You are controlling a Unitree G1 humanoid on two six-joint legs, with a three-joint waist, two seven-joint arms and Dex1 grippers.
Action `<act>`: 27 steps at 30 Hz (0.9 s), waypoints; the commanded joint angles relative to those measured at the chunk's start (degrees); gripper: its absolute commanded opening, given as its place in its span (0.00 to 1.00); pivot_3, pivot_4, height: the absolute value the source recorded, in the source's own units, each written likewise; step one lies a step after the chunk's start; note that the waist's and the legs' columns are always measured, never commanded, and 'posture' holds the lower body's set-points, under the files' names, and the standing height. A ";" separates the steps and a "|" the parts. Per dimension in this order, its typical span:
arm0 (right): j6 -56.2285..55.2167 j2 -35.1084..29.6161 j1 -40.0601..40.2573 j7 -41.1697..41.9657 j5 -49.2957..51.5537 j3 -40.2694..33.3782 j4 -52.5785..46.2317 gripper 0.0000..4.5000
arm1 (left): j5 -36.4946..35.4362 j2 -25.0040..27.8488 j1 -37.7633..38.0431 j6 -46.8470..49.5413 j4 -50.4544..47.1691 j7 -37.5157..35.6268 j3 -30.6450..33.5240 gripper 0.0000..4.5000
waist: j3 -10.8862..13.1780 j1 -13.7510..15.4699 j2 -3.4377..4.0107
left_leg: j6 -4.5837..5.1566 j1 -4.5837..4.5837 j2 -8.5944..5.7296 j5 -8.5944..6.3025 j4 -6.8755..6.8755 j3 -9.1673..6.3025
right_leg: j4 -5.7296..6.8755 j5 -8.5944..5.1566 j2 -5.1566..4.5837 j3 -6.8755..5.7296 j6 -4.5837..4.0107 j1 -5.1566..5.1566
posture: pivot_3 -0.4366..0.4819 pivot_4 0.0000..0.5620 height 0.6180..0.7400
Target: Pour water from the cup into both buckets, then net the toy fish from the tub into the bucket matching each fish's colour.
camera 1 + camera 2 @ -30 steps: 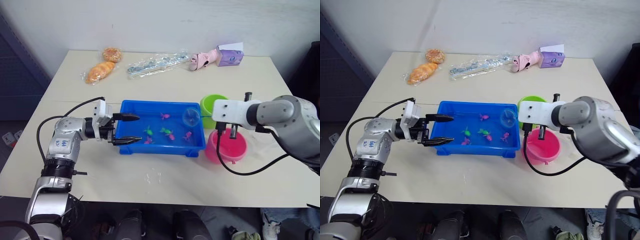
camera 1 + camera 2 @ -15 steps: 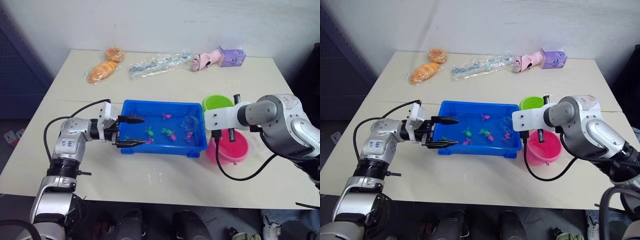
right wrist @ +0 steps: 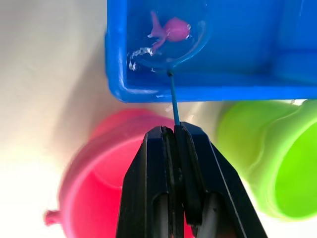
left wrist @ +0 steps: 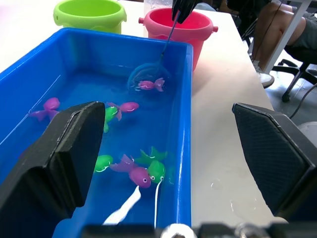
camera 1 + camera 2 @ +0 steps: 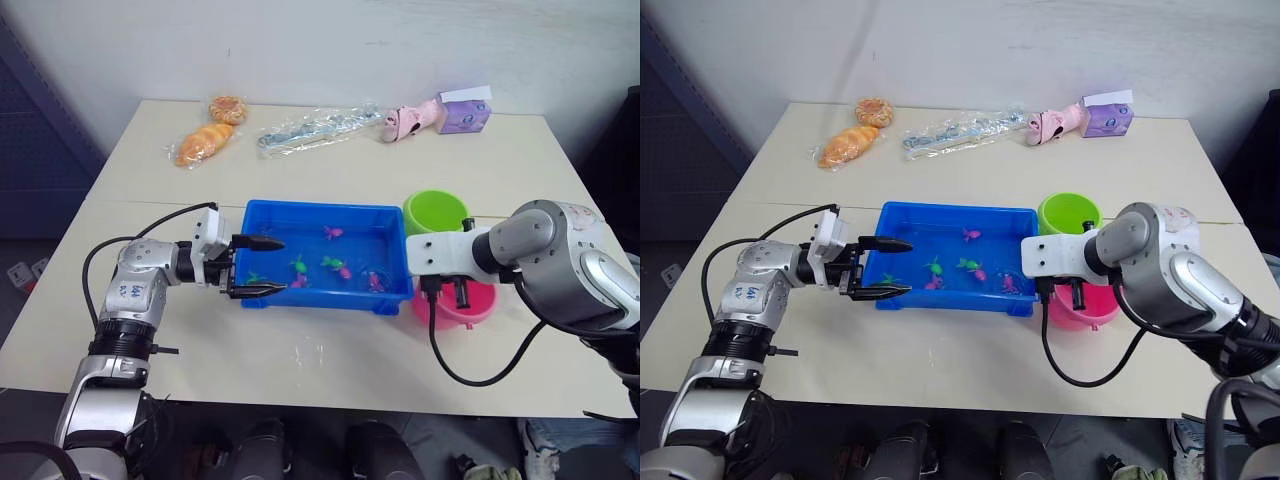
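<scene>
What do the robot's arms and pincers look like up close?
Both arms are silver-grey metal cylinders with black joints and loose black cables looping beside them. The left arm carries a small printed label. Near each wrist sits a white block. The left gripper has two slim, pointed black fingers; the right gripper has two flat black fingers.

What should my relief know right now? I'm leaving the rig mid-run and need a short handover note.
Right gripper: shut on the net's handle, above the pink bucket. The net is dipped in the tub with a pink fish inside its hoop.
Left gripper: open, empty, at the tub's other end.
Green bucket stands beside the pink one, by the tub's end.
Several pink and green fish are in the tub; none visible in the buckets.
Still to do: lift this pink fish into the pink bucket, then net the others by colour.
</scene>
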 commanded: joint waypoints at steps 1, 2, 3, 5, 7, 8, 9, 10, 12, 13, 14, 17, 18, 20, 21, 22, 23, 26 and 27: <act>5.23 0.47 0.76 -1.05 3.42 -5.03 -1.70 0.00 | -0.74 0.75 0.53 0.15 -2.28 0.17 1.21 0.98 | 0.00 0.00 0.00 | 0.00 0.00 0.00 0.00 0.00 -0.01 | 0.00 0.00 0.00 -0.01 0.00 0.00 | 0.48 0.27 1.00; 6.63 0.43 1.47 -1.43 4.70 -6.63 -1.35 0.00 | -0.71 0.74 0.70 0.14 -2.38 0.25 1.21 0.98 | 0.00 0.00 0.00 | 0.00 0.00 0.00 0.00 0.00 -0.01 | 0.00 0.00 0.00 0.00 0.00 -0.01 | 0.48 0.27 1.00; 7.55 0.27 1.94 -1.78 5.72 -7.65 -1.17 0.00 | -0.69 0.73 0.80 0.13 -2.45 0.31 1.21 0.98 | 0.00 0.01 0.00 | 0.00 0.00 0.00 0.00 0.00 -0.01 | 0.00 0.00 0.00 -0.01 0.00 0.00 | 0.48 0.27 1.00; 11.94 1.38 3.59 -2.38 9.60 -11.85 -1.23 0.00 | -0.60 0.71 0.81 0.11 -2.43 0.48 1.21 0.98 | 0.00 0.01 0.00 | 0.00 0.00 0.00 0.00 0.00 -0.01 | 0.00 0.00 0.00 0.00 0.00 0.00 | 0.48 0.27 1.00; 15.50 3.14 5.14 -3.41 13.64 -16.63 -0.88 0.00 | -0.47 0.69 0.72 0.01 -2.24 0.62 1.18 0.98 | 0.00 0.02 0.00 | 0.00 0.00 0.00 0.00 0.00 -0.03 | 0.01 0.00 0.00 -0.02 0.00 0.03 | 0.48 0.27 1.00; 16.54 3.59 5.63 -3.92 15.23 -18.16 -0.77 0.00 | -0.43 0.67 0.68 -0.04 -2.14 0.67 1.16 0.98 | 0.00 0.01 0.00 | 0.00 0.00 0.00 0.00 0.00 -0.03 | 0.01 0.00 0.00 -0.02 0.00 0.03 | 0.48 0.27 1.00; 17.51 3.83 5.97 -4.42 16.65 -19.16 -0.78 0.00 | -0.41 0.65 0.61 -0.10 -2.03 0.71 1.14 0.98 | 0.00 -0.01 0.00 | 0.00 0.00 0.00 0.00 0.00 -0.03 | 0.03 0.00 0.00 -0.03 0.00 0.03 | 0.48 0.27 1.00; 18.73 4.07 6.37 -4.70 18.32 -20.31 -0.72 0.00 | -0.36 0.57 0.46 -0.16 -1.87 0.85 1.11 0.98 | 0.00 -0.03 0.00 | 0.00 0.00 0.00 0.00 0.00 -0.03 | 0.03 0.00 0.00 -0.03 0.00 0.03 | 0.48 0.27 1.00; 19.99 4.11 7.10 -5.53 20.78 -21.97 -0.56 0.00 | -0.25 0.36 0.14 -0.29 -1.58 1.12 1.01 0.98 | 0.00 -0.01 0.00 | 0.00 0.01 0.00 0.00 -0.01 -0.03 | 0.02 0.00 0.00 -0.02 0.00 0.03 | 0.48 0.27 1.00; 21.13 4.83 7.41 -6.39 22.20 -23.28 -0.38 0.00 | -0.15 0.21 -0.02 -0.45 -1.35 1.24 0.93 0.98 | 0.00 0.01 0.00 | 0.00 0.01 0.00 0.00 -0.01 -0.03 | 0.02 0.00 0.00 -0.03 0.00 0.03 | 0.48 0.27 1.00; 21.93 5.26 7.62 -7.25 23.40 -24.13 -0.36 0.00 | -0.11 0.14 -0.06 -0.57 -1.24 1.30 0.89 0.98 | 0.00 0.02 0.00 | 0.00 0.01 0.00 0.00 -0.01 -0.03 | 0.01 0.00 0.00 -0.03 0.00 0.03 | 0.48 0.27 1.00; 22.86 5.64 8.60 -9.53 26.51 -26.50 -0.24 0.00 | -0.06 -0.21 -0.39 -0.88 -0.96 1.57 0.76 0.98 | 0.00 0.02 0.00 | 0.00 0.01 0.00 0.00 -0.01 -0.03 | 0.03 0.00 0.00 -0.02 0.00 0.04 | 0.48 0.27 1.00; 22.90 5.64 8.97 -10.11 27.46 -27.38 -0.24 0.00 | -0.06 -0.35 -0.49 -0.96 -0.92 1.65 0.74 0.98 | 0.00 0.03 0.00 | 0.00 0.01 0.00 0.00 0.00 -0.04 | 0.01 0.00 0.00 -0.03 0.00 0.03 | 0.48 0.27 1.00; 23.45 5.33 9.76 -11.13 29.62 -29.89 -0.72 0.00 | -0.28 -0.74 -0.65 -0.92 -1.12 1.67 0.67 0.98 | 0.00 0.04 0.00 | 0.00 0.00 0.00 0.00 -0.01 -0.03 | 0.02 0.00 0.00 -0.02 0.00 0.03 | 0.48 0.27 1.00; 24.01 5.01 10.34 -11.44 30.92 -31.80 -1.34 0.00 | -0.69 -1.08 -0.75 -0.56 -1.53 1.73 0.72 0.98 | 0.00 0.05 0.00 | 0.00 0.00 0.00 0.00 -0.01 -0.03 | 0.02 0.00 0.00 -0.02 0.00 0.03 | 0.48 0.27 1.00; 24.78 4.76 11.19 -11.74 32.36 -34.30 -2.34 0.00 | -1.33 -1.50 -0.88 0.10 -2.18 1.86 0.88 0.98 | 0.00 0.09 0.00 | 0.00 0.00 0.00 0.00 -0.01 -0.03 | 0.01 0.00 0.00 -0.02 0.00 0.04 | 0.48 0.27 1.00; 25.35 4.66 12.46 -12.11 33.82 -37.58 -3.69 0.00 | -2.27 -2.09 -1.21 1.29 -2.98 2.14 1.16 0.98 | 0.00 0.10 0.00 | 0.00 0.00 0.00 0.00 -0.02 -0.03 | 0.02 0.00 0.00 -0.02 0.00 0.04 | 0.48 0.27 1.00; 27.03 6.01 16.03 -14.76 37.25 -46.82 -8.07 0.00 | -4.37 -3.15 -1.97 4.45 -5.20 2.68 1.69 0.98 | 0.00 0.39 0.00 | 0.01 -0.02 0.00 0.00 -0.03 -0.06 | 0.03 0.00 0.01 -0.05 0.01 0.07 | 0.48 0.27 1.00; 27.12 6.73 17.86 -15.72 38.14 -50.27 -10.15 0.00 | -5.09 -3.43 -2.17 5.57 -6.01 2.82 1.80 0.98 | 0.00 0.46 0.00 | 0.01 -0.03 0.00 0.00 -0.02 -0.07 | 0.03 0.01 0.01 -0.05 0.01 0.08 | 0.48 0.27 1.00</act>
